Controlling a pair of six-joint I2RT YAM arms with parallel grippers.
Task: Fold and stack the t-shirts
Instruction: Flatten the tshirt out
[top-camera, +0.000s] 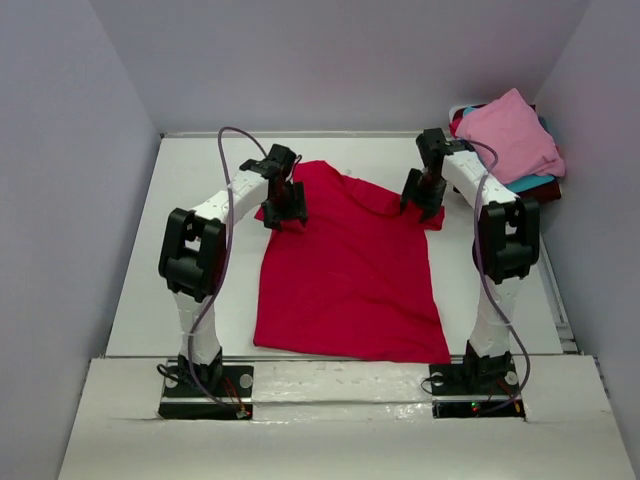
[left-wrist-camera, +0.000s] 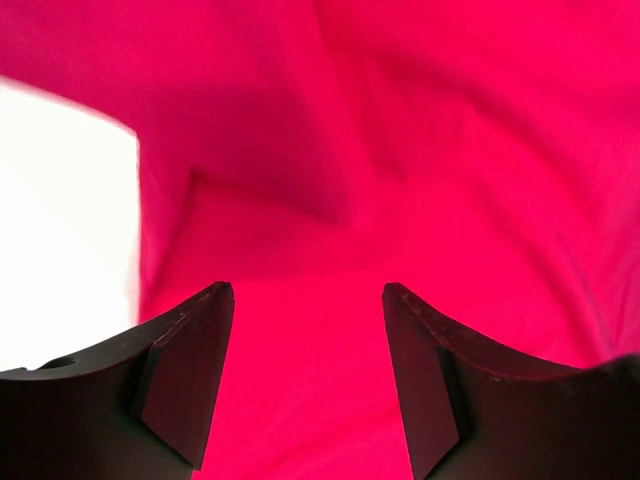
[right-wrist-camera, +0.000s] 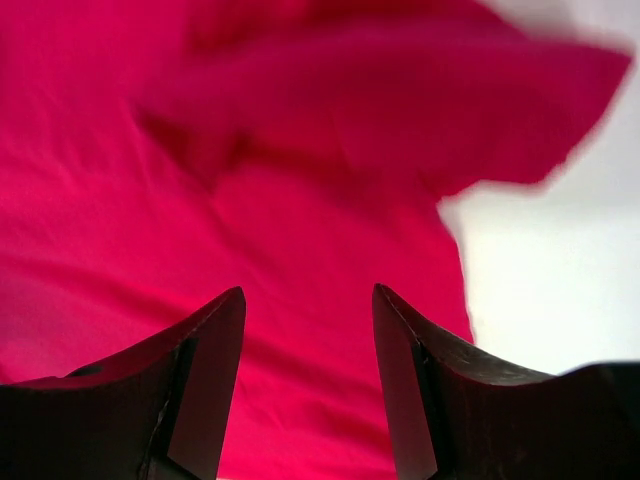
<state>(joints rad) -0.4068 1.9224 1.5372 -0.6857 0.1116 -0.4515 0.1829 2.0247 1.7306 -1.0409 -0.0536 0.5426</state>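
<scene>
Left hand (top-camera: 284, 208) is over the far left corner of the red shirt (top-camera: 350, 270), right around the shoulder, and its wrist view shows the fingers (left-wrist-camera: 190, 370) spread apart with nothing between them, just red cloth underneath. You can see a fold in the cloth ahead of that hand (left-wrist-camera: 308, 290), and a patch of white table (left-wrist-camera: 50, 200) off to the left of it

Right hand (top-camera: 422, 200) is doing the mirror thing on the far right corner, by the sleeve that pokes out toward the right. Fingers (right-wrist-camera: 200, 390) apart there too, nothing pinched. That hand (right-wrist-camera: 308, 292) has red shirt (right-wrist-camera: 150, 200) below it, the sleeve looks blurry at the top of its view, and bare table (right-wrist-camera: 550, 280) shows on the right

The red shirt (left-wrist-camera: 450, 150) itself lies mostly flat in the middle of the table (top-camera: 190, 180), hem toward the arm bases and nearly at the near edge, collar end toward the back wall. A few wrinkles up near the shoulders, the rest pretty smooth

Back right corner has the other shirts in a loose heap, well apart from the red one: pink shirt (top-camera: 510, 135) on top, and a teal shirt (top-camera: 530, 183) peeking out under it along the near edge. There's something darker under those too, but I can't make out much of it
</scene>
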